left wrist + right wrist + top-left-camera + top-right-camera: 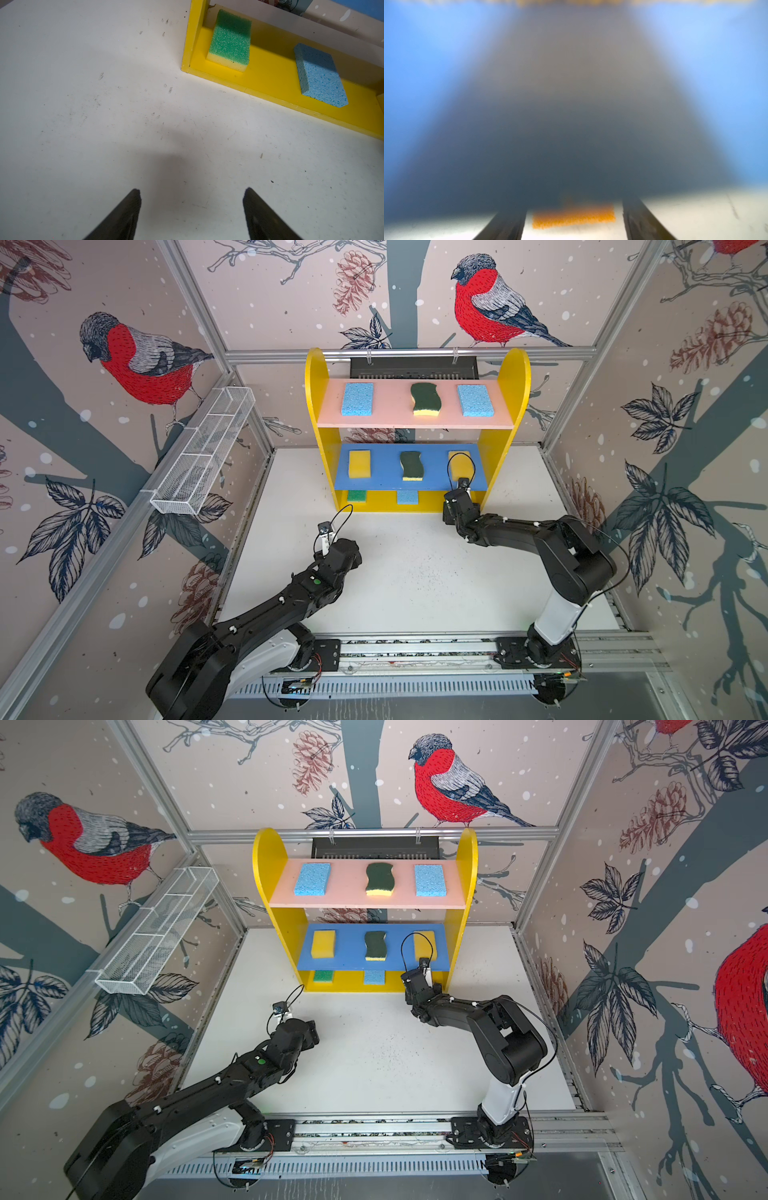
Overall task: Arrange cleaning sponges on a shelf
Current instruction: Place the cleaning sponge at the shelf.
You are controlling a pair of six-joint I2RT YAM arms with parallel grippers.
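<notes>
The shelf (316, 377) stands at the back of the white table. Its pink top board carries two light blue sponges (357, 399) (475, 400) and a dark-green wavy one (425, 399). On the blue middle board lie two yellow sponges (359, 463) (459, 462) beside another wavy one (411, 465). The yellow bottom holds a green sponge (229, 41) and a light blue sponge (321, 76). My right gripper (572, 209) reaches in under the blue board at the right and is open around an orange sponge (573, 218), with gaps on both sides. My left gripper (192, 191) hangs open and empty over the table.
A long white wire-mesh basket (203, 456) hangs on the left wall rail. A black box (413, 366) sits behind the shelf top. The right arm's wrist (457, 506) is close to the shelf's right side panel (513, 406). White tabletop (395, 572) lies between the arms.
</notes>
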